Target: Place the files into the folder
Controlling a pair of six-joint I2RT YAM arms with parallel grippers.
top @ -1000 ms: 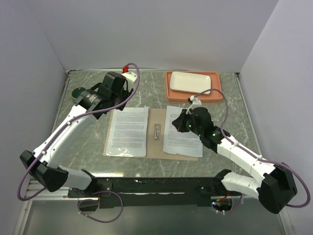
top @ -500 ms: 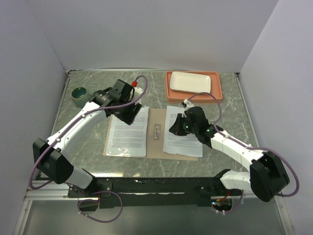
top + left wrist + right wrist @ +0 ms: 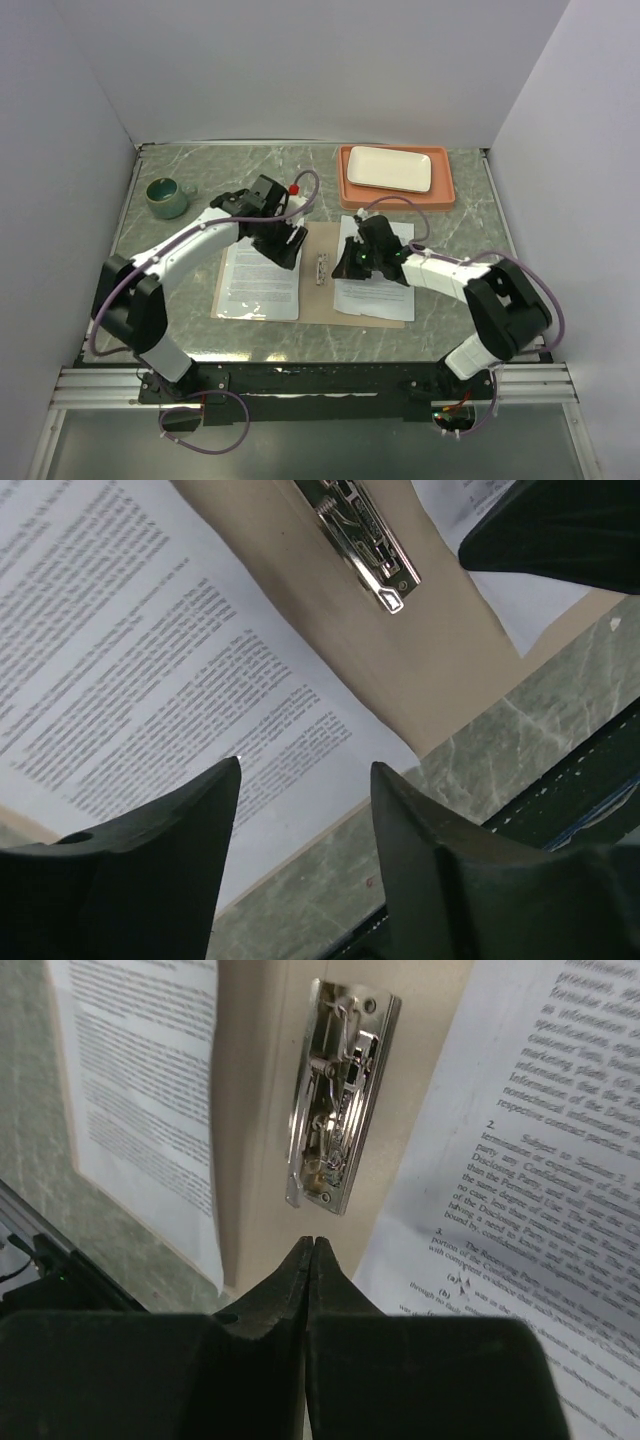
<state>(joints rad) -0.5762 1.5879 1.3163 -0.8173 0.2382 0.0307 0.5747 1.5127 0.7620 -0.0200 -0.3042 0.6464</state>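
Files (image 3: 256, 290) are laid on open folder (image 3: 320, 300), one per half, clip (image 3: 335, 1150) between. Left gripper (image 3: 305, 770) is spread wide over left half; right gripper (image 3: 312, 1243) is shut, empty, by clip. Files could be skidded or creased by shut tips.

Left jaws wider, nearer clip (image 3: 321, 268).

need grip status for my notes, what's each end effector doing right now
Left end effector: open, holding nothing.
Right end effector: shut, holding nothing.
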